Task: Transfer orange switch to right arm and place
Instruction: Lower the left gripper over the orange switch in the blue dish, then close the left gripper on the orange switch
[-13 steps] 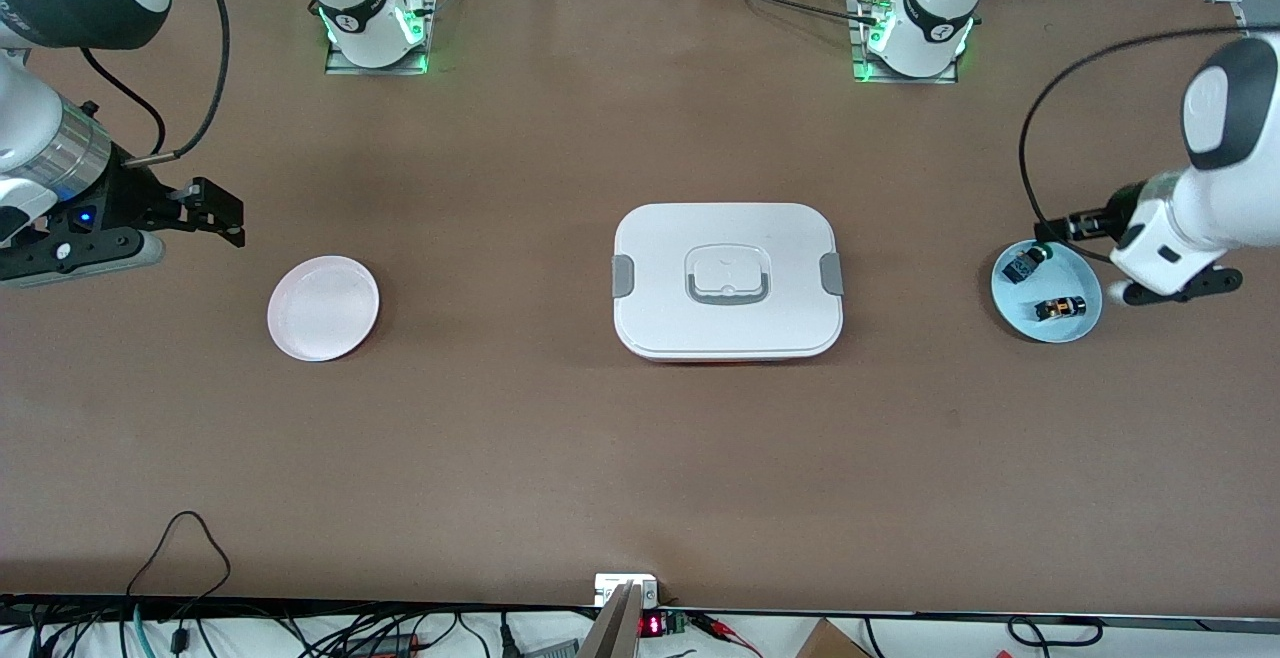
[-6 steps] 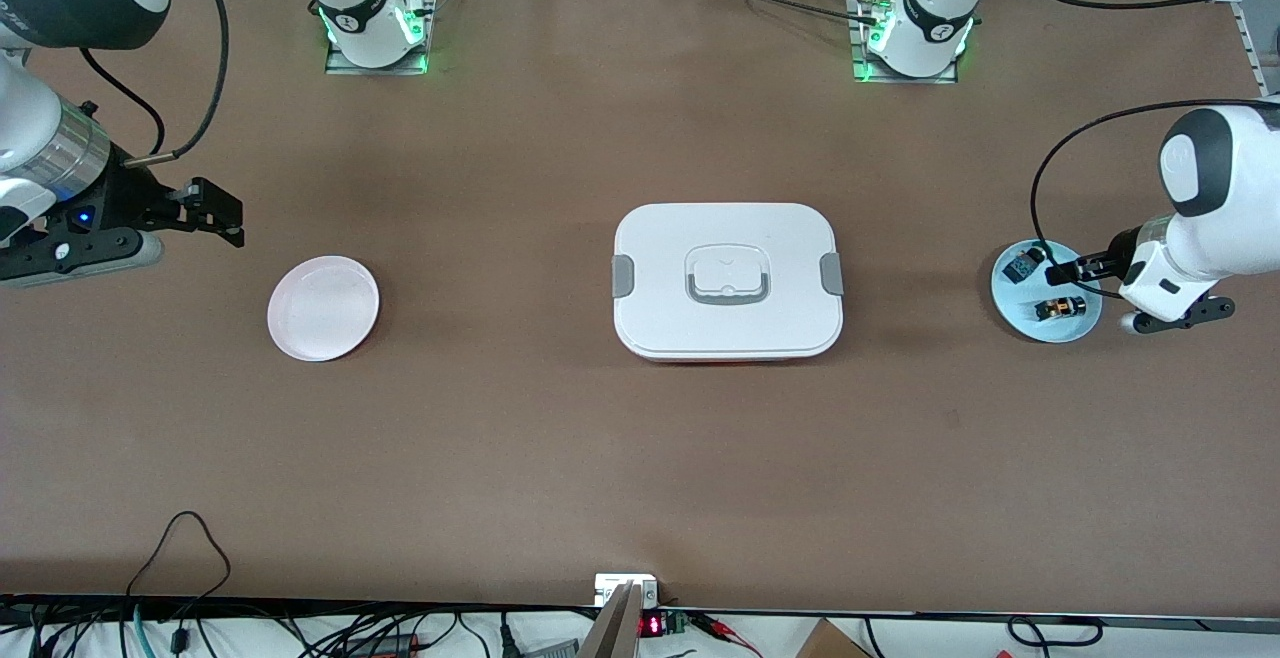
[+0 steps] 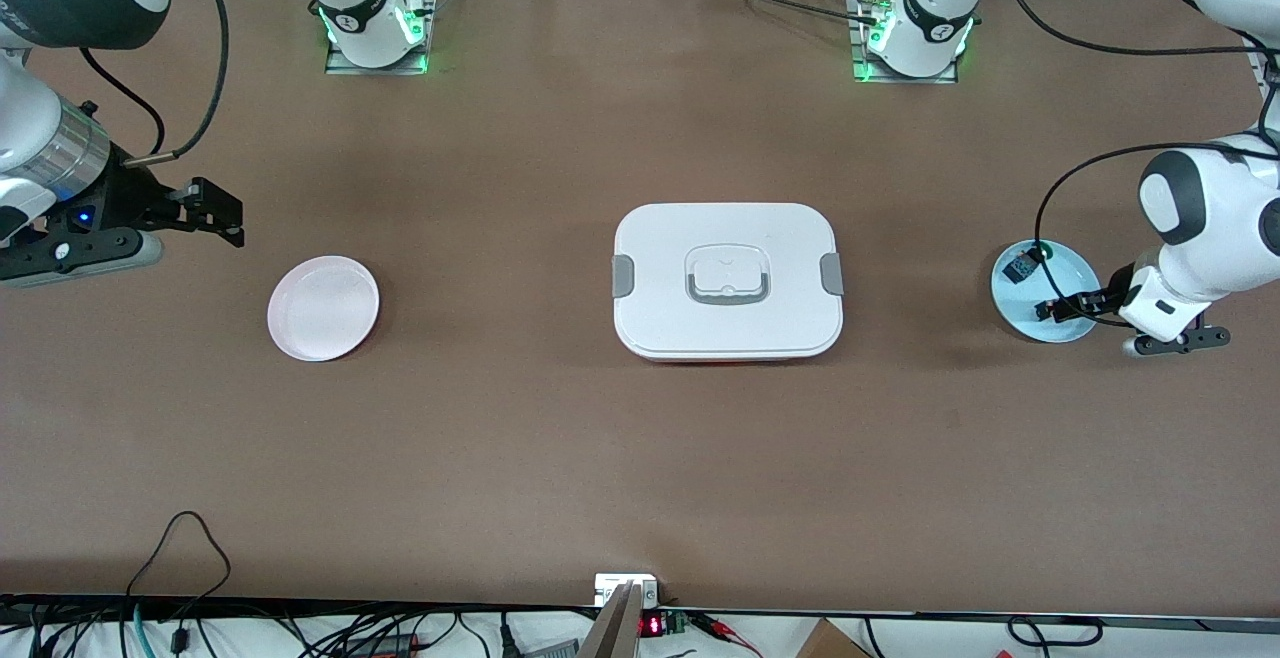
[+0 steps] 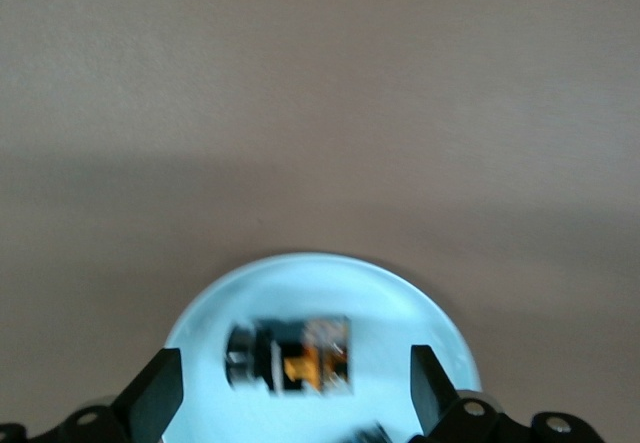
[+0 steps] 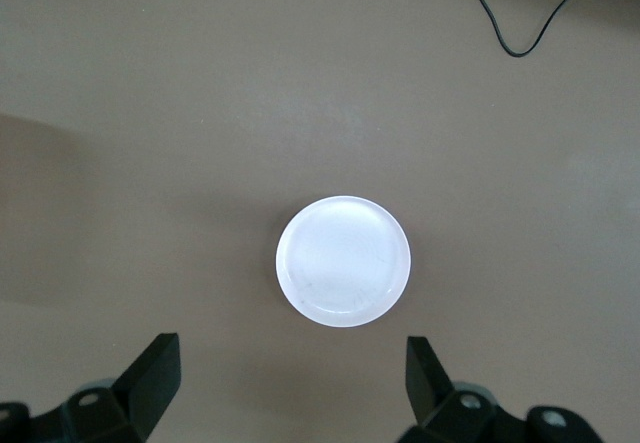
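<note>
The orange switch [image 4: 296, 355], a tiny black part with an orange section, lies on the light blue plate [image 4: 330, 281] at the left arm's end of the table. My left gripper [image 4: 290, 403] is open and low over the plate, one finger on each side of the switch without touching it. In the front view the left gripper [image 3: 1062, 306] covers the switch on the plate [image 3: 1012, 300]. My right gripper [image 3: 215, 210] is open and empty, waiting above the table at the right arm's end; it also shows in the right wrist view [image 5: 290, 388].
A small blue-and-green part [image 3: 1022, 266] lies on the same blue plate, farther from the front camera. A pale pink plate [image 3: 323, 308] [image 5: 343, 261] sits near the right gripper. A white lidded box [image 3: 727, 280] stands at mid-table.
My left arm has come down and its gripper has moved across the blue plate from the blue-and-green part to straddle the orange switch. The right arm has not moved.
</note>
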{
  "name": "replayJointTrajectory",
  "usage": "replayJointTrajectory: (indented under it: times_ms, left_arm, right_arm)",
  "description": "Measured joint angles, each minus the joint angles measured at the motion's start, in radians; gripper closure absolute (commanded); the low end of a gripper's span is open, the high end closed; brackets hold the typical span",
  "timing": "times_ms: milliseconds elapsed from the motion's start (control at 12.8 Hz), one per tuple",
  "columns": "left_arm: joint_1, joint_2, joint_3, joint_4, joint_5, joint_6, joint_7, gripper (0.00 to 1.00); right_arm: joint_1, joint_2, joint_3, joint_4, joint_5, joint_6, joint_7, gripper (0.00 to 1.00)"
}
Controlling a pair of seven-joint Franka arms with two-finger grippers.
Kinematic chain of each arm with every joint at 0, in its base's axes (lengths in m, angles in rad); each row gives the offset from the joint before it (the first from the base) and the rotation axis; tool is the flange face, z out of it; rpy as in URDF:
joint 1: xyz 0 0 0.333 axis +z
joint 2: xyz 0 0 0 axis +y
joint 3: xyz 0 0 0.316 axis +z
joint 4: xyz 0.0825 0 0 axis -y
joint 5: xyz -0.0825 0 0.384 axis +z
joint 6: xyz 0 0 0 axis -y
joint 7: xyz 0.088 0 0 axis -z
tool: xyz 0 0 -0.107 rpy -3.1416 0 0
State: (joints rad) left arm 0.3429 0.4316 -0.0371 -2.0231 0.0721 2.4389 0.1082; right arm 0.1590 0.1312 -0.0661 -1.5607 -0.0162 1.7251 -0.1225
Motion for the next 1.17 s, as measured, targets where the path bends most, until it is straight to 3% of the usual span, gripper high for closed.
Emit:
replayJointTrajectory:
  times_ms: [235,1174]
  left_arm:
    - [0.02,0.039,-0.001,-0.005,0.0,0.03,0.021,0.0]
    - [0.02,0.047,-0.008,-0.064,0.0,0.059,0.021,0.02]
  right_arm:
    - [0.0,0.0,0.0,0.0,0.0,0.0,0.0,0.0]
    - [0.0,0.0,0.0,0.0,0.0,0.0,0.0,0.0]
